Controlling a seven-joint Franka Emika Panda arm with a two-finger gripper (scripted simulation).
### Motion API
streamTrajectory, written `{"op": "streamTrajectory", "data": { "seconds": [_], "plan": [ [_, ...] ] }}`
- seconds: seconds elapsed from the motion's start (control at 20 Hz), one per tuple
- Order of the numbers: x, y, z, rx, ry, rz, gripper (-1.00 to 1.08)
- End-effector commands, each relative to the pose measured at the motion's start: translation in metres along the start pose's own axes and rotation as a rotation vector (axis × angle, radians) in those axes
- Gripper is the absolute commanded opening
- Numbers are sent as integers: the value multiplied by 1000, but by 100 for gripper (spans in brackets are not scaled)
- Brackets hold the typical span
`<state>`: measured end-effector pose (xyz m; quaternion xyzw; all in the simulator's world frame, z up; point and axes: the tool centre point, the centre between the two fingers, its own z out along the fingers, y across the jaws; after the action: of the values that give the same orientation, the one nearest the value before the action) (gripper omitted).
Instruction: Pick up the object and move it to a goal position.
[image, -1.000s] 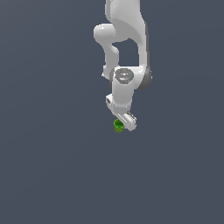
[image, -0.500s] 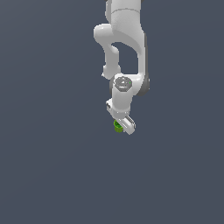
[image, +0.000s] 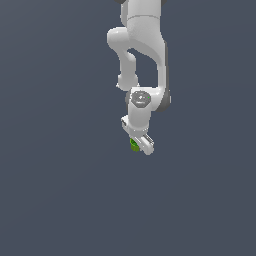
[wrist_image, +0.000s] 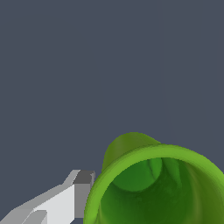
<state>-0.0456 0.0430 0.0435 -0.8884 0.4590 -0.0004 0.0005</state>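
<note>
The object (image: 133, 145) is a tiny bright green cup that peeks out beside the white fingers of my gripper (image: 140, 143) at the low end of the arm. In the wrist view the object (wrist_image: 157, 188) looms large, its hollow top facing the camera. One white finger with a grey pad (wrist_image: 82, 192) lies against the outside of its rim. The cup hides the other finger. The jaws look closed on the cup's wall.
A plain dark grey surface (image: 60, 200) fills both views. Nothing else shows on it, and no goal marker is visible.
The wrist has sunk slightly and turned over the green cup. The cup has stayed at almost the same spot.
</note>
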Motion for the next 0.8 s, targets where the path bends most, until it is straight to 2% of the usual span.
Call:
{"op": "streamTrajectory", "data": {
  "seconds": [0.0, 0.4, 0.75],
  "plan": [
    [0, 1, 1, -1, 0, 1, -100],
    [3, 1, -2, 0, 0, 0, -100],
    [34, 9, -26, 0, 0, 0, -100]
  ]
}}
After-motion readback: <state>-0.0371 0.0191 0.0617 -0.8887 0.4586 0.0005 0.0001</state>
